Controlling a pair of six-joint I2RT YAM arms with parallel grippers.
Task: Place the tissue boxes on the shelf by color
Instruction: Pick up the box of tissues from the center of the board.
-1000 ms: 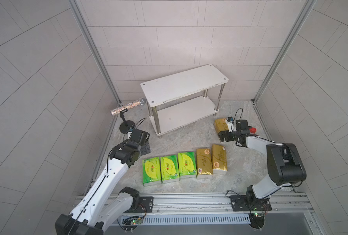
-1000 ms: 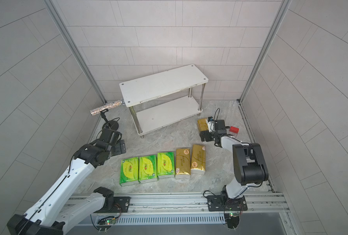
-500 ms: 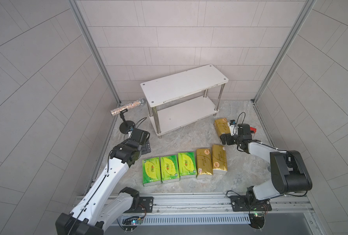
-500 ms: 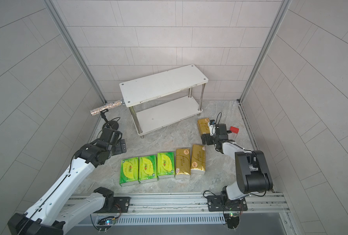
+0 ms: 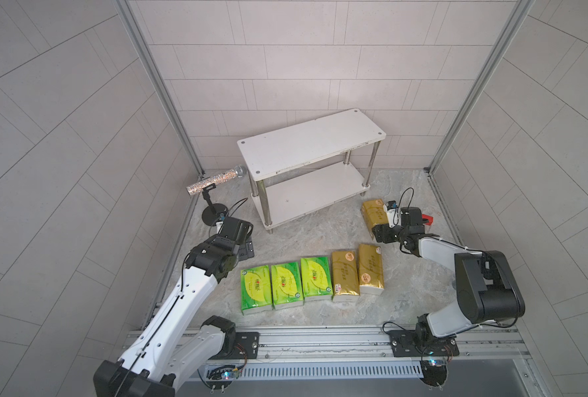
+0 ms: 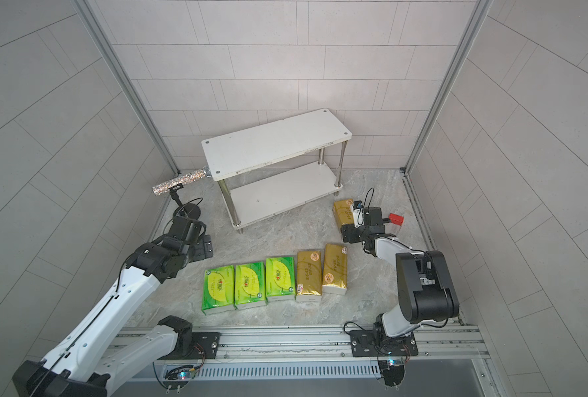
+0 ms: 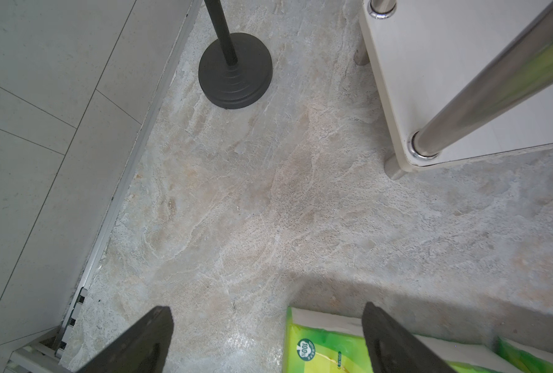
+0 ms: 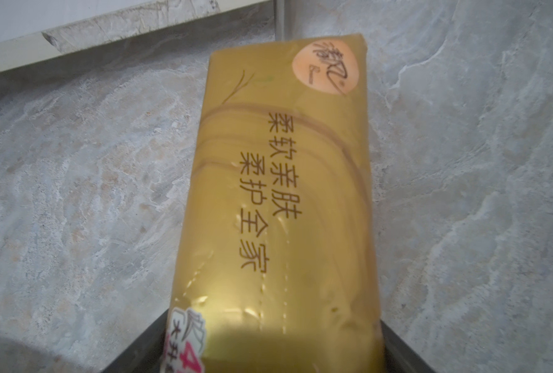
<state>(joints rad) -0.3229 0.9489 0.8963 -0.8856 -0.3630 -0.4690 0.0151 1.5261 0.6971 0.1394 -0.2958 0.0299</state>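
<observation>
Three green tissue boxes (image 5: 287,285) — bright green, yellow leaf design, white ends. The gold tissue boxes (image 5: 345,276) are shiny; the far gold tissue box (image 8: 278,210) bears brown characters and a peach disc. White shelf (image 5: 306,144) boards, chrome legs. Glittery rose-gold microphone (image 5: 213,180) on a black stand (image 7: 234,77). Marbled grey-beige table (image 5: 306,237) — one red block (image 5: 427,219).

A marbled grey-beige table (image 5: 306,237) fills the cell, closed in by pale tiled walls (image 5: 285,68). At about ten o'clock a glittery microphone (image 5: 215,179) sits tilted atop a black stand (image 5: 206,198), whose round base (image 7: 235,76) rests on the table close to the wall. At three o'clock a small red block (image 6: 396,219) lies near the table's edge. An aluminium rail (image 5: 320,340) runs along six o'clock.
</observation>
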